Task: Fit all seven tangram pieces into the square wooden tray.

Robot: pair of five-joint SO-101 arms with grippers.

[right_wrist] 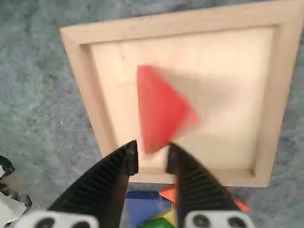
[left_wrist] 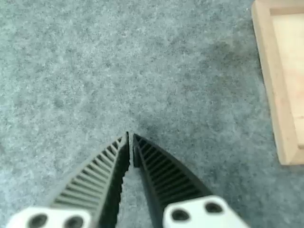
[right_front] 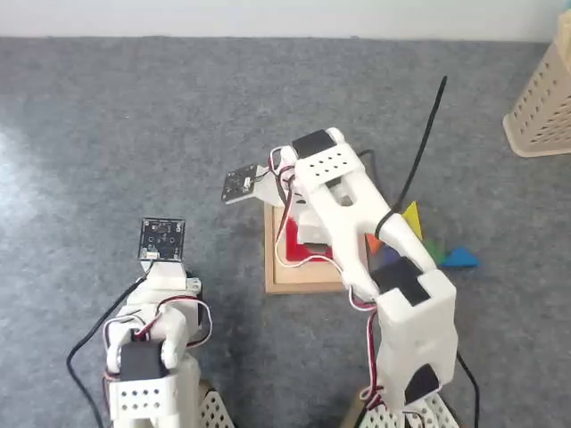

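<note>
High view: the right arm (right_front: 352, 214) spans the square pale-wood tray (right_front: 272, 267), hiding much of it; loose coloured pieces (right_front: 434, 248) wait at its three o'clock. Left wrist view: the left hand (left_wrist: 131, 138), closed and empty, is parked clear over the grey carpet (left_wrist: 71, 57). Right wrist view: the right hand (right_wrist: 152, 146), narrowly parted, straddles a corner of the red wooden triangle (right_wrist: 159, 107) inside the tray, apparently seating it; blur obscures any contact.

A beige slotted basket (right_front: 544, 98) stands at the far right edge of the grey carpet (right_front: 134, 134).
</note>
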